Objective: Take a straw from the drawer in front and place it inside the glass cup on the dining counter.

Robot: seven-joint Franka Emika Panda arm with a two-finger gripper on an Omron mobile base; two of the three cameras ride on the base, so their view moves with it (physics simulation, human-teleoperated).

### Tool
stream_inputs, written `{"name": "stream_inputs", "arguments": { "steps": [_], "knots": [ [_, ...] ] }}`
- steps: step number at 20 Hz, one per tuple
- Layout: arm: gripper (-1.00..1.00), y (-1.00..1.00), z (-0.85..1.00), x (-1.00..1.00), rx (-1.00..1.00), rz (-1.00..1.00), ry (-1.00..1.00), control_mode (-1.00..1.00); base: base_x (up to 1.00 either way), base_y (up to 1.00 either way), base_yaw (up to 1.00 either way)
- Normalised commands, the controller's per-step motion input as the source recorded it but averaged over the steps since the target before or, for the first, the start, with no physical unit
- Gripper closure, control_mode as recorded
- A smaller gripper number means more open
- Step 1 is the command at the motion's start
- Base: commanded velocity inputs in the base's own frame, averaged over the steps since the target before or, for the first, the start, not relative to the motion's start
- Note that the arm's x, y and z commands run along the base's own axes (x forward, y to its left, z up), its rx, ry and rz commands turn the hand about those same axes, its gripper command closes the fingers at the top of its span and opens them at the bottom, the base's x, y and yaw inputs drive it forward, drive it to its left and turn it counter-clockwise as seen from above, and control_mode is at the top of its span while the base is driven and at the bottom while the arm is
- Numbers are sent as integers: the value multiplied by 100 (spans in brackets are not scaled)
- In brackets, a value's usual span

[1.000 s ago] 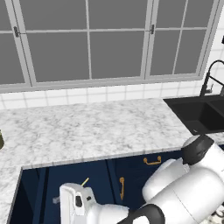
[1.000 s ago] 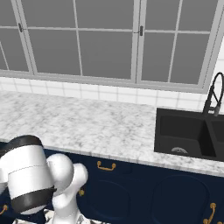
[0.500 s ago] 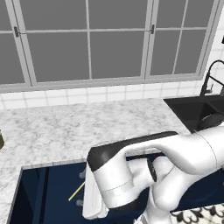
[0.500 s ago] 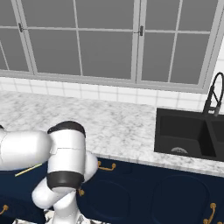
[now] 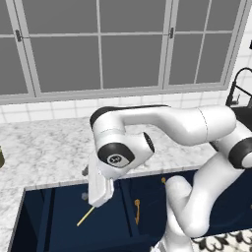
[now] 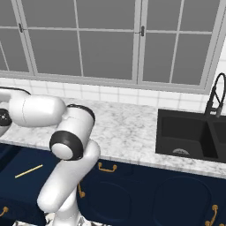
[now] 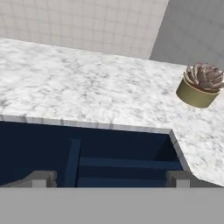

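Straw [image 5: 85,216]: flat on the floor of the open drawer [image 5: 54,221], long axis slanting from low left up toward the hand.
Hand [image 5: 86,184]: just above the straw's upper end, apart from it, pointing left across the drawer.
Grip: spread wide, holding nothing.

Open drawer beneath a marble counter

The navy drawer [image 5: 44,221] stands pulled out under the counter's [image 5: 44,152] front edge; the pale straw [image 5: 85,216] lies flat and askew on its floor; a potted succulent [image 7: 200,84] sits on the speckled counter, near its end.
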Motion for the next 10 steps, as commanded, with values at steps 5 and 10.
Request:
{"name": "stream_inputs", "arguments": {
  "steps": [5, 10],
  "knots": [
    [-100, -18, -7, -22, -41, 2, 1, -100, 0, 0, 0],
    [-100, -47, 3, 8, -28, 0, 13, -100, 0, 0, 0]
  ]
}}
